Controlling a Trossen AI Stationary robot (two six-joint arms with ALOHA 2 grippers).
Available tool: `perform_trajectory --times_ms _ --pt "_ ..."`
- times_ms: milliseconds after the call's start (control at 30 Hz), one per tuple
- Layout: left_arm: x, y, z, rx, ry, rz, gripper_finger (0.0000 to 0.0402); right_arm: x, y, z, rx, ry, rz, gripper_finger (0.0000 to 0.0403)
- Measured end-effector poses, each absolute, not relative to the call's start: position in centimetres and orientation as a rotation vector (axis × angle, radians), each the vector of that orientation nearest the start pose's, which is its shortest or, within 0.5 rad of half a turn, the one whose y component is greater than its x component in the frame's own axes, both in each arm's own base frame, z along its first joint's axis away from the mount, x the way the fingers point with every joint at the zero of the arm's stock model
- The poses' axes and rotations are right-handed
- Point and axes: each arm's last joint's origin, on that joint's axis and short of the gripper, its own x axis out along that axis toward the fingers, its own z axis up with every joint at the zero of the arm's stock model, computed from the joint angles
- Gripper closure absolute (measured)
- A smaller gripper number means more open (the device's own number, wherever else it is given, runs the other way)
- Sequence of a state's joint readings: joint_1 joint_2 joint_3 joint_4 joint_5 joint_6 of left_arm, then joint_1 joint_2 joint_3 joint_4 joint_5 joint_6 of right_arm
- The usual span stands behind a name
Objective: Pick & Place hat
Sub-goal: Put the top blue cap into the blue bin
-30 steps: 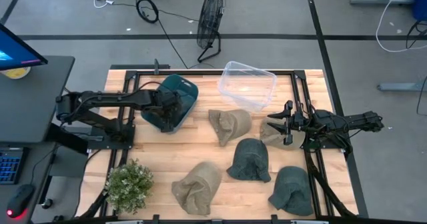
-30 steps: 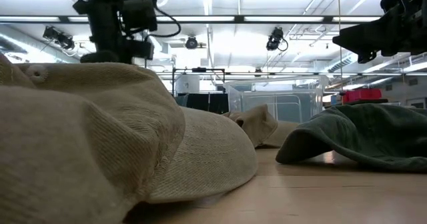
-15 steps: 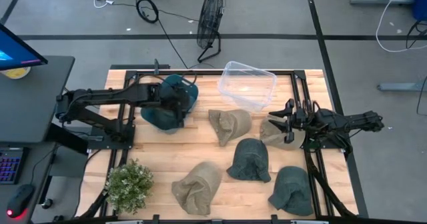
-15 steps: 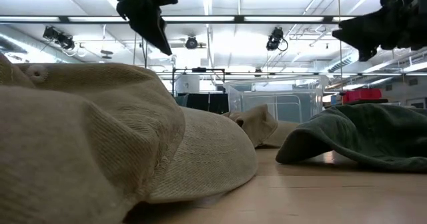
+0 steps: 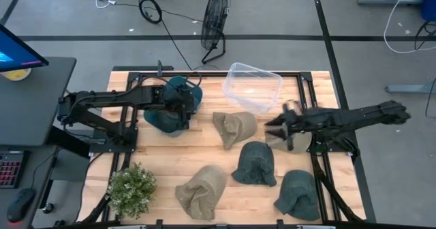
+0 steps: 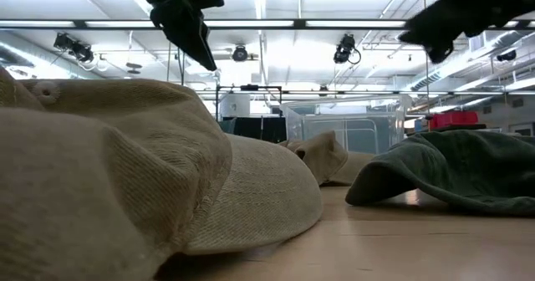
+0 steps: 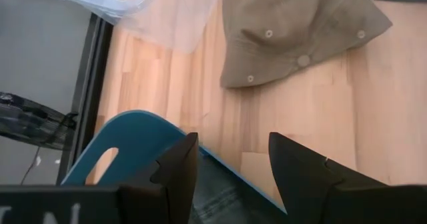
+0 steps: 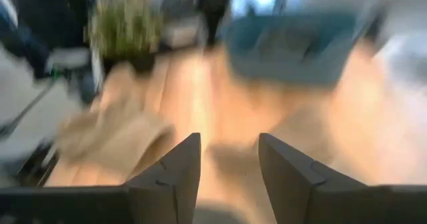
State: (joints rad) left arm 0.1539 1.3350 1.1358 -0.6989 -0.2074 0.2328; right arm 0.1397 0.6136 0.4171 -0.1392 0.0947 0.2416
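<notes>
A blue bin (image 5: 195, 87) stands at the table's far left with a dark hat (image 5: 162, 118) inside it; the left wrist view shows the bin's rim (image 7: 133, 151) and the hat (image 7: 220, 197). My left gripper (image 5: 188, 101) (image 7: 230, 141) hovers open above the bin, touching nothing. My right gripper (image 5: 278, 125) (image 8: 229, 141) is open, raised over a tan hat (image 5: 289, 142) at the table's right. Lying flat on the wood are another tan hat (image 5: 235, 127), two dark green hats (image 5: 255, 164) (image 5: 298, 195) and a third tan hat (image 5: 201, 191).
A clear plastic bin (image 5: 253, 87) sits at the far edge between the arms. A potted plant (image 5: 131, 188) stands at the near left corner. Bare wood shows between the blue bin and the plant. The right wrist view is blurred.
My left gripper rose out of the blue bin and tipped, its fingers now clear above the dark hat left inside. My right arm stretched out, and its gripper moved a little toward the table's left, above the tan hat, staying open.
</notes>
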Motion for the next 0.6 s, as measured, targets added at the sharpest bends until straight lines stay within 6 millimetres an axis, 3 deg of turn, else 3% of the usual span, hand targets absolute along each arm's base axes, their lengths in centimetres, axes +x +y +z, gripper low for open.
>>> perform_trajectory --times_ms 300,467,600 --pt "26.6 4.7 29.5 0.253 0.940 0.225 0.0214 21.9 4.7 21.7 0.173 0.860 0.104 0.0248" --pt "26.6 4.7 29.5 0.254 0.941 0.225 0.0214 24.4 6.8 21.0 0.124 0.974 0.211 0.0248" --pt "26.6 4.7 29.5 0.253 0.941 0.225 0.0214 25.2 7.9 19.4 0.076 1.087 0.232 0.0248"
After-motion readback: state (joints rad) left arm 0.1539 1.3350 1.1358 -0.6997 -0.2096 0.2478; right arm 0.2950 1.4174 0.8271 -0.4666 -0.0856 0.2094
